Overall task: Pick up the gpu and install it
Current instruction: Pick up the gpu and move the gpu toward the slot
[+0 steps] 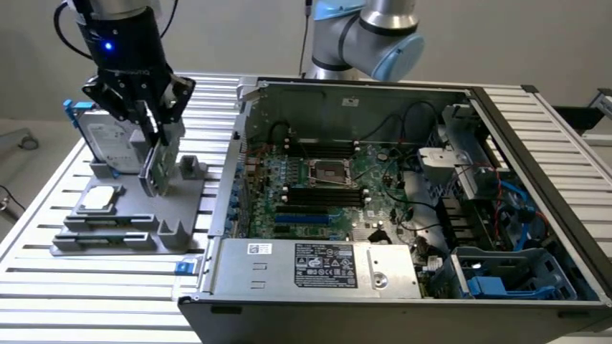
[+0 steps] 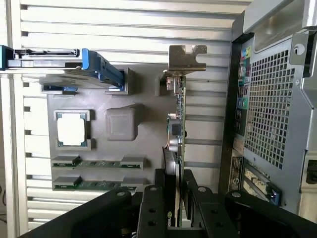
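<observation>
One open computer case (image 1: 535,143) sits at the exterior view's right; beside it, above the grey parts holder (image 1: 134,209), the gpu (image 1: 153,172) hangs on edge out of its slot, the gripper (image 1: 150,120) clamped narrowly on its top edge. Done well, I judge, the grip is square and any pull runs straight up, clear of the hard drive (image 1: 105,143). The power-supply sticker's (image 1: 325,266) print is too small to read.

green-edged gpu (image 2: 177,124), silver bracket (image 2: 186,55); blue-framed silver hard drive (image 1: 108,143); grey holder (image 1: 134,215).
</observation>
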Robot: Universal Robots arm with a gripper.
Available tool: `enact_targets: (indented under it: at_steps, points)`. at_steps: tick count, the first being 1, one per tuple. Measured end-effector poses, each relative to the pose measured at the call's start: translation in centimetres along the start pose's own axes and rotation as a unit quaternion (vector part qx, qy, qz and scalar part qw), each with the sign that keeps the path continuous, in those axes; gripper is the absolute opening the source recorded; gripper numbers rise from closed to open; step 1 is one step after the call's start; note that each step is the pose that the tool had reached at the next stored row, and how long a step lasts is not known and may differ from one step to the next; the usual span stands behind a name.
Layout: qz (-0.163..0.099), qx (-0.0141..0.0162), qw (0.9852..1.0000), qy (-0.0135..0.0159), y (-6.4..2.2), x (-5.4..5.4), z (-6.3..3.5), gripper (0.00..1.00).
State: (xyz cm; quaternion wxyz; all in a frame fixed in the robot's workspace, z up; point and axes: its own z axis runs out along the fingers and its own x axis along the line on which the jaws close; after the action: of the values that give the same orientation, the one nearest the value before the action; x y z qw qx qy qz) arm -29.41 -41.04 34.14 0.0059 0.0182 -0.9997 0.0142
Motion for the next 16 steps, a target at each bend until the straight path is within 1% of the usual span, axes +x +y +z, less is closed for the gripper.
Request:
enact_targets:
  at_steps: [5,9,12,14,16]
  points:
    - [0.0,0.0,1.0,0.0002,-0.09,-0.5,-2.3,0.26]
    - [0.0,0.0,1.0,0.0012,-0.28,-1.4,-4.11,0.26]
    - [0.0,-0.0001,1.0,0.0034,-0.68,-2.4,-5.49,0.26]
    - [0.0,-0.0002,1.0,0.0055,-1.0,-3.0,-6.39,0.26]
    - [0.0,-0.0002,1.0,0.0083,-1.35,-3.6,-7.33,0.26]
